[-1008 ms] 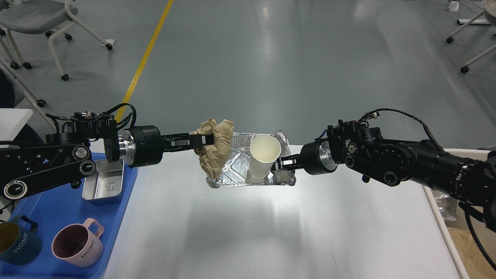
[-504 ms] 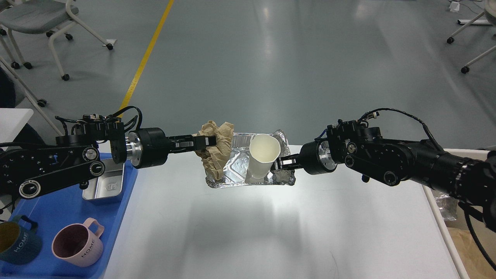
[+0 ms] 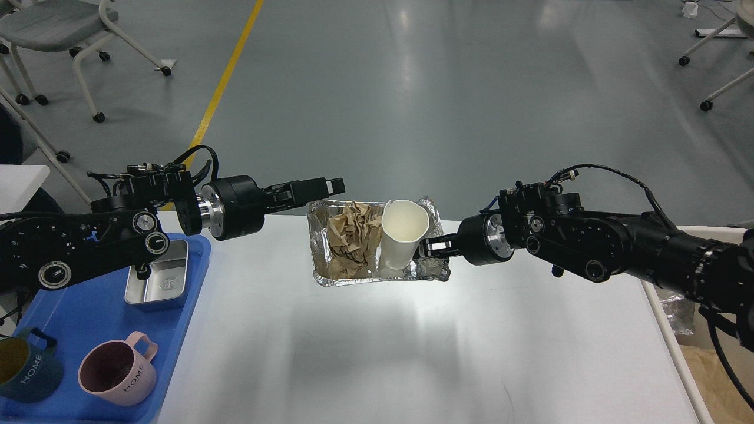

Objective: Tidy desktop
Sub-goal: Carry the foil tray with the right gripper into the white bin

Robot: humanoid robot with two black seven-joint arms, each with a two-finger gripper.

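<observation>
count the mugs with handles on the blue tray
2. A pink mug stands at the blue tray's near end; a dark teal mug sits left of it, cut by the frame edge. More may lie outside the view.

There is a single view, taken from the robot's own head, looking forward and steeply down. The desktop (image 3: 377, 353) fills the lower half from 4 to 8 o'clock, close under the lens, its far edge crossing mid-frame. Beyond it, toward 12 o'clock, lies grey floor with a yellow line (image 3: 221, 88) at 11 o'clock. The left arm (image 3: 88, 253) enters at 9 o'clock, the right arm (image 3: 648, 253) at 3 o'clock, both near the camera.
</observation>
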